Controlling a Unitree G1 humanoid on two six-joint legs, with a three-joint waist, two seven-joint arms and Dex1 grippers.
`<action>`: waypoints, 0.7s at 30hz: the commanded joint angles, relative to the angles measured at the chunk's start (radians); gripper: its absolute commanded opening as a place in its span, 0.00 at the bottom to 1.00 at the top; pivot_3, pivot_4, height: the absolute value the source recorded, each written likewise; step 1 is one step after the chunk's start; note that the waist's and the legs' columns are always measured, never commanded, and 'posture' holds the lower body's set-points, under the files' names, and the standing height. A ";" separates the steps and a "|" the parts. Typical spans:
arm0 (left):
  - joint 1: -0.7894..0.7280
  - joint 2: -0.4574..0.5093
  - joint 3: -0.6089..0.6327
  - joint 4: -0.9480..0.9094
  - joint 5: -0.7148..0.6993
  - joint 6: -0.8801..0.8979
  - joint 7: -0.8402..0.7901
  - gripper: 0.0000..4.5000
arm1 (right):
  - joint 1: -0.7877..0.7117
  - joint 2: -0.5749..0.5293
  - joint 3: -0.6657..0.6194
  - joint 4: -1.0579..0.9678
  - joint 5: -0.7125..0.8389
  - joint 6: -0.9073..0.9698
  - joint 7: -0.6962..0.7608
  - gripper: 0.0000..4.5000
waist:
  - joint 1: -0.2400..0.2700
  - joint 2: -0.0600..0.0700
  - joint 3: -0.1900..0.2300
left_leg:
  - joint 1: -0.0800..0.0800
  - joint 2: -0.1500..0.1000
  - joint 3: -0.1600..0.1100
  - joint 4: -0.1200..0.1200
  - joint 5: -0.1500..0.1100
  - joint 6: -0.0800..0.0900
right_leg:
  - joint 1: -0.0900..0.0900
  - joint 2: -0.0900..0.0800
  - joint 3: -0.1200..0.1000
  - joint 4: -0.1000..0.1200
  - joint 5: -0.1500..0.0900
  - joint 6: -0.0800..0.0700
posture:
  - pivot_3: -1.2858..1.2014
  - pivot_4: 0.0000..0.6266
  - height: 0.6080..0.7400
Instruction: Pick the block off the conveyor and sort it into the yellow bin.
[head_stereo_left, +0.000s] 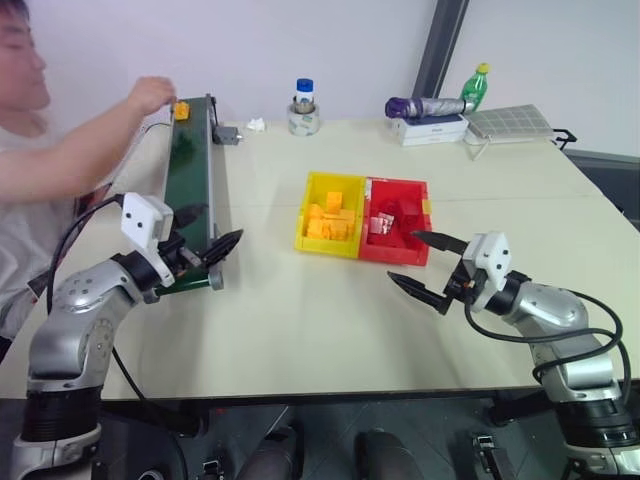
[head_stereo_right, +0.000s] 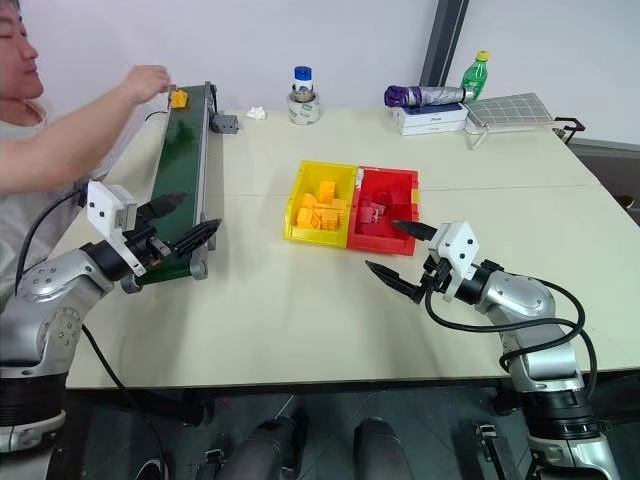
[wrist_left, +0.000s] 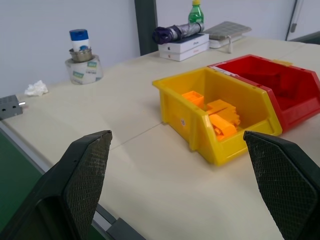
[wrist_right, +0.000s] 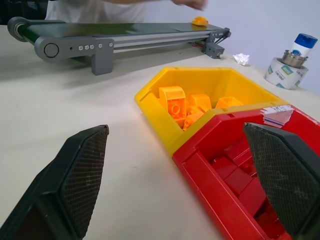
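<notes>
Jaws on both left gripper (head_stereo_left: 205, 250) and right gripper (head_stereo_left: 425, 268) are gaping wide, holding nothing. A person's hand (head_stereo_left: 150, 95) is near the block (head_stereo_left: 181, 110) at the conveyor (head_stereo_left: 190, 180) far end. Waiting step; next, left gripper grabs it, carries to the yellow bin (head_stereo_left: 310, 205).

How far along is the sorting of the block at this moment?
Done: the yellow bin already holds several orange-yellow pieces. In hand: nothing. The block sits at the far end of the conveyor, by a person's hand. The left gripper is open at the belt's near end, and the right gripper is open beside the red bin. Left: pick the block and drop it in the yellow bin.
</notes>
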 joint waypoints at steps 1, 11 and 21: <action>-0.012 0.001 0.012 -0.013 -0.001 -0.028 -0.004 0.99 | -0.013 -0.011 -0.027 -0.030 0.009 -0.017 0.000 1.00 | 0.000 0.000 0.000 | 0.000 0.000 0.000 0.000 0.000 0.000 | 0.000 0.000 0.000 0.000 0.000 0.000 | 0.52 0.24 1.00; 0.018 -0.007 0.033 -0.053 -0.023 -0.011 0.017 0.99 | -0.013 -0.006 -0.020 -0.030 0.008 -0.018 -0.001 1.00 | 0.000 0.000 0.000 | 0.000 0.000 0.000 0.000 0.000 0.000 | 0.000 0.000 0.000 0.000 0.000 0.000 | 0.52 0.24 1.00; 0.129 -0.143 0.123 -0.166 0.099 -0.142 0.283 0.99 | -0.027 -0.004 -0.016 -0.011 0.009 -0.023 0.014 1.00 | 0.001 0.000 0.000 | 0.000 0.000 0.000 0.001 0.000 0.000 | 0.001 0.000 0.000 0.000 0.000 0.000 | 0.52 0.24 1.00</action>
